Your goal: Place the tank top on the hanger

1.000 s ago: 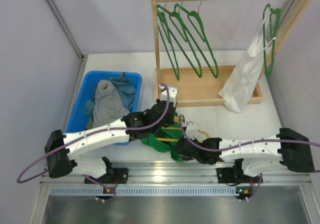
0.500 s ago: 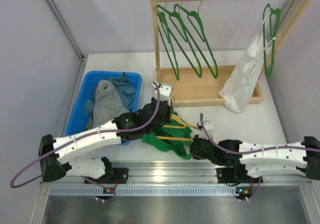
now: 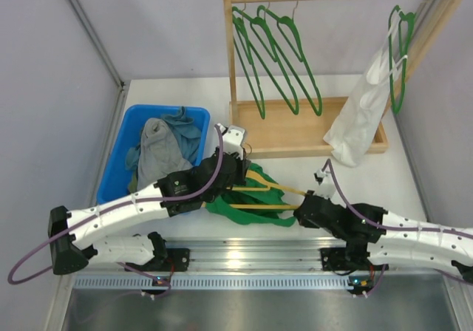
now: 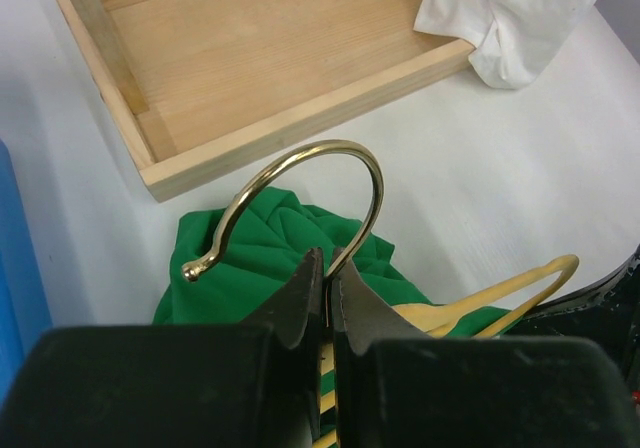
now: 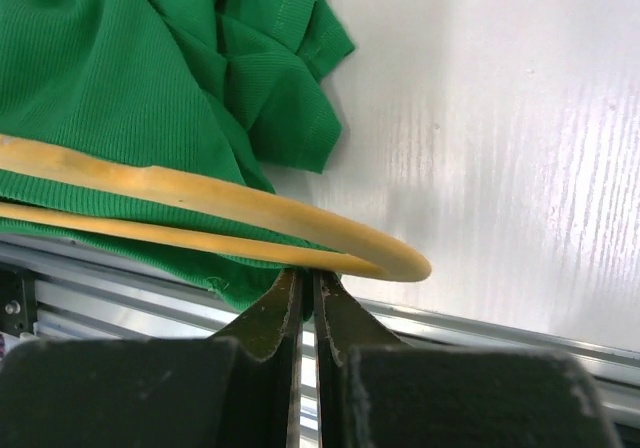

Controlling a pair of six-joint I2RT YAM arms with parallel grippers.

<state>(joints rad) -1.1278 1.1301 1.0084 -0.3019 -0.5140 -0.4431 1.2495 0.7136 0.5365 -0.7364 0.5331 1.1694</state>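
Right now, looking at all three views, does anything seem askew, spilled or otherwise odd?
The tank top lies crumpled in a heap on the table under the hanger, not spread flat. The hanger is held at one end: left fingers shut on its hook, right fingers on the tank top's edge. Nothing is spilled.

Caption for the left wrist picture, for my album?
Left gripper pinches the hanger at its hook base, above the crumpled tank top, wooden tray beyond.

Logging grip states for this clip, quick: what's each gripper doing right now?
Left gripper: closed on the hanger at the base of its hook.
Right gripper: closed, apparently pinching the tank top's edge.
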